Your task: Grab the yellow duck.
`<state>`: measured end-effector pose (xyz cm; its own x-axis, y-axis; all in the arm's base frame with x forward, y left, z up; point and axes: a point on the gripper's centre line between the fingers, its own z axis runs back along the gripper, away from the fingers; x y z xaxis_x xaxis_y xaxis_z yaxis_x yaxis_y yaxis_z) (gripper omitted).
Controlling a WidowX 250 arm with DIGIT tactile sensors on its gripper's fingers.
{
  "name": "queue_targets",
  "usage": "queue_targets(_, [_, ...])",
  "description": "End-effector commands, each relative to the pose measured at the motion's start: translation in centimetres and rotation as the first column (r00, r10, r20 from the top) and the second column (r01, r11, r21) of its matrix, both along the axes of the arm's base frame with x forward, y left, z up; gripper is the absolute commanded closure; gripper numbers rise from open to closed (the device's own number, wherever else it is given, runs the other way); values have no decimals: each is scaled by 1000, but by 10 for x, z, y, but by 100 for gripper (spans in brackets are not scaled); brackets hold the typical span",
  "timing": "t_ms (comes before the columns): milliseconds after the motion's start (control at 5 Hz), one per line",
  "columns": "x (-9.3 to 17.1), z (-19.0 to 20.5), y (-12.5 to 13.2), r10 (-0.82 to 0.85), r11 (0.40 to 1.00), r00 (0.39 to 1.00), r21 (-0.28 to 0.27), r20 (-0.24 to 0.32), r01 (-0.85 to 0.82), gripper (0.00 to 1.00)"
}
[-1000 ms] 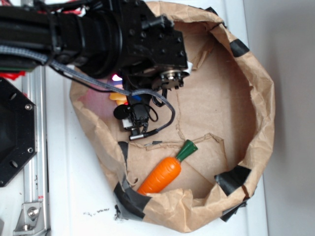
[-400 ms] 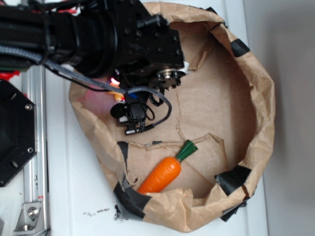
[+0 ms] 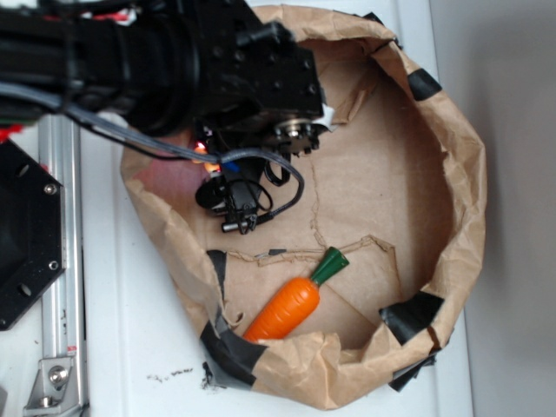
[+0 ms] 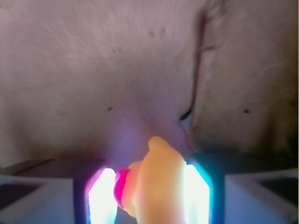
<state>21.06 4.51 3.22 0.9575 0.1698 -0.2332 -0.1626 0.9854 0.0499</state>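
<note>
Black throughout: bulky cylindrical arm segments, a boxy wrist block studded with small screws, a round silver fitting at its lower right edge. Grey braided cable looping beneath, with thin black wires around a small black camera module. Red wiring along the top edge. Fingers glowing pink, white and cyan.

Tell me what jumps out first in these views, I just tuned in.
In the wrist view, the yellow duck fills the bottom centre, sitting between the end effector fingers, which glow brightly on either side. In the exterior view, the black arm covers the upper left of the brown paper bag, and an orange carrot lies near its lower rim.
</note>
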Motion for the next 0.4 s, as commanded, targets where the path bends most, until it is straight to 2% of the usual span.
queue_targets(0, [18, 94, -14, 5, 1000, 980, -23, 199, 0, 100])
queue_targets(200, [28, 120, -24, 13, 1000, 967, -7, 254, -12, 100])
